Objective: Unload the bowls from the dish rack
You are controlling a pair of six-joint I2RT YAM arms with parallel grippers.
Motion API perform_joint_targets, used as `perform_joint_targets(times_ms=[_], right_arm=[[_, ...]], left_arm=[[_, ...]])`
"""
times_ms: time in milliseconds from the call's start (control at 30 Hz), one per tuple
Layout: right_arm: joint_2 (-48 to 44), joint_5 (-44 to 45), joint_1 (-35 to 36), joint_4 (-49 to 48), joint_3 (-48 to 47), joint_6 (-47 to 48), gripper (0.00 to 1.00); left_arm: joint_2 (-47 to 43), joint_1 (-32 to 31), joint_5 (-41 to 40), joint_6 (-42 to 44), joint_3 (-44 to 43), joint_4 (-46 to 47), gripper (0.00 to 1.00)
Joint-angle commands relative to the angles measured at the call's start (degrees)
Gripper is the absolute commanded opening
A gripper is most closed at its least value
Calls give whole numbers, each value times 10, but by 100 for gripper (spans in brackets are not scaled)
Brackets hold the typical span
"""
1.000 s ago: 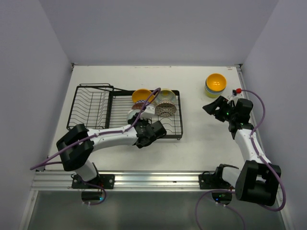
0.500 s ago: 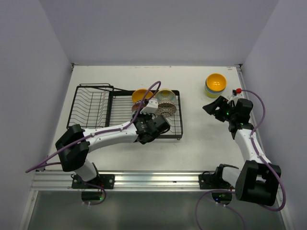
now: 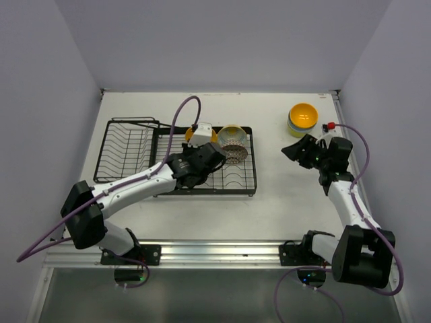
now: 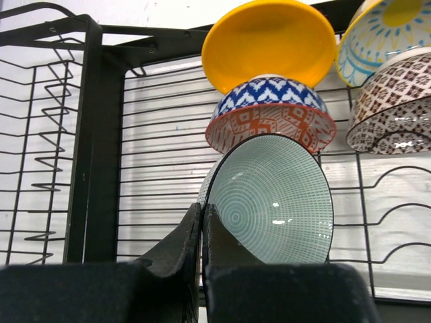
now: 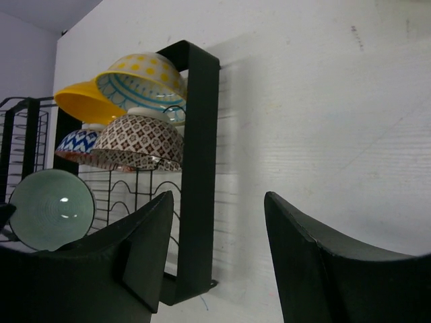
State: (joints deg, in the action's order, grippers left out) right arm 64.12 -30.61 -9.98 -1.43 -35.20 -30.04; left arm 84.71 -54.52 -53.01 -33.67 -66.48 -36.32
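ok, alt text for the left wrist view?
Left claw pinches the rim of a pale teal bowl, its inside facing the camera, over the black dish rack. Behind it an orange-yellow bowl stands tilted beyond a blue zigzag bowl.

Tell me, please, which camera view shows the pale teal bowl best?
The left wrist view: the pale teal bowl fills the middle, tilted on edge, its ringed inside facing the camera, its rim pinched in the left gripper. The right wrist view shows it small at lower left. The top external view hides it behind the left arm.
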Motion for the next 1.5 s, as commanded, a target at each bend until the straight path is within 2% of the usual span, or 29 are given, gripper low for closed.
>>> perform_joint_targets(times_ms=[0, 100, 200, 300, 500, 667, 1067, 1100, 1133, 1300, 1333, 1433, 1467], right_arm=[[6, -47, 27, -54, 1, -6, 60], [14, -52, 86, -51, -18, 17, 64], [18, -59, 175, -38, -36, 36, 66], [15, -64, 217, -47, -38, 36, 68], [23, -9, 327, -80, -40, 2, 69], [38, 79, 378, -81, -60, -12, 68], [125, 137, 453, -119, -104, -56, 62], [134, 140, 461, -120, -107, -57, 59], [136, 143, 464, -122, -109, -59, 49], [124, 160, 472, -116, -106, -70, 17], [115, 178, 471, -108, -107, -70, 3], [102, 201, 471, -82, -109, -72, 0], [100, 201, 471, -77, -109, -73, 0]], left_arm=[[-21, 8, 40, 25, -40, 41, 0], [-20, 12, 59, 38, -52, 39, 0], [-27, 13, 77, 44, -59, 41, 0], [-38, 13, 92, 51, -59, 53, 0], [-46, 13, 106, 59, -55, 64, 0], [-60, 12, 136, 55, -41, 82, 0], [-102, 12, 202, 44, -32, 104, 0], [-103, 12, 207, 44, -30, 106, 0], [-105, 12, 211, 43, -25, 107, 0], [-118, 12, 213, 53, 0, 120, 0], [-120, 12, 214, 62, 7, 122, 0], [-127, 12, 209, 90, 6, 115, 20], [-131, 12, 206, 97, 6, 114, 37]])
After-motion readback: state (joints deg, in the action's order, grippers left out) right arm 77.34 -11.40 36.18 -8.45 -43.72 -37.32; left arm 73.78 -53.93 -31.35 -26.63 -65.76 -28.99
